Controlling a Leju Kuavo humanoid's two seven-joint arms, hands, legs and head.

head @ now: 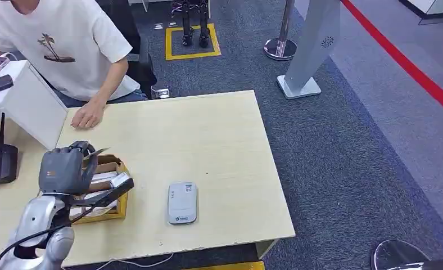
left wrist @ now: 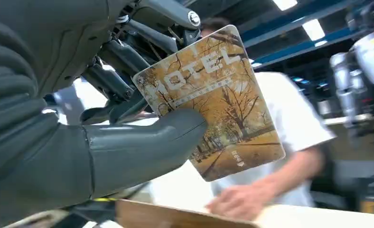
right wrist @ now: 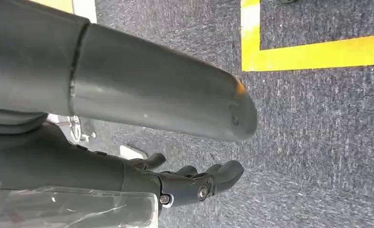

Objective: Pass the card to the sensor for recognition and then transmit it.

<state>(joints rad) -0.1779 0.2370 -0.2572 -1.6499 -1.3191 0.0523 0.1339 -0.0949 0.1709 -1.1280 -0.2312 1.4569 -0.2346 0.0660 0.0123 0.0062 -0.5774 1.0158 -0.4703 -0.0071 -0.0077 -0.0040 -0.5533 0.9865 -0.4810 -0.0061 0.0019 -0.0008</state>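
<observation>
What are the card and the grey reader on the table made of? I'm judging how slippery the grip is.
The card, pinched by the left hand, looks like glossy printed plastic: thin, stiff, unbent, with a faint sheen. The reader looks like matte moulded plastic with rounded corners, though that is less certain.

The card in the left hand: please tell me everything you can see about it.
The card is a thin, flat, glossy rectangle with rounded corners, plastic by its look. Its face shows yellow autumn trees along a path, the word HOTEL in pale letters and a line of smaller print too small to read. The left hand pinches it at one edge, the grey thumb on its printed face and the dark fingers behind. It is held tilted in the air above the yellow box on the table.
</observation>
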